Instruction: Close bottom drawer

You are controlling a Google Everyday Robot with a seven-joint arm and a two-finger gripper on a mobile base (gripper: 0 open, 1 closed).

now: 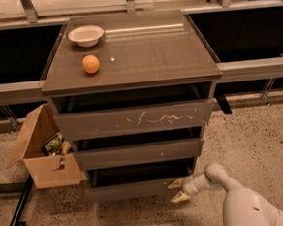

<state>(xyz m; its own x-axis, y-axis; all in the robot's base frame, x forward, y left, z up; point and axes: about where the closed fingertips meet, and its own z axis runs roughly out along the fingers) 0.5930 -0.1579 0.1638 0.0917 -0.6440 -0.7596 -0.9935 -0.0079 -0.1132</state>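
The bottom drawer (132, 189) is the lowest of three in a grey-brown cabinet. Its plain flat front stands slightly out, with a dark gap of interior above it. My gripper (177, 190) is at the right end of that front, low near the floor. Its two yellowish fingers (175, 183) are spread apart, tips pointing left, at or just touching the drawer front. My white arm (245, 207) reaches in from the bottom right.
The top drawer (134, 119) with white scratch marks and the middle drawer (139, 153) also stand partly out. An orange (91, 64) and a white bowl (86, 35) sit on the cabinet top. An open cardboard box (44, 151) stands on the floor at the left.
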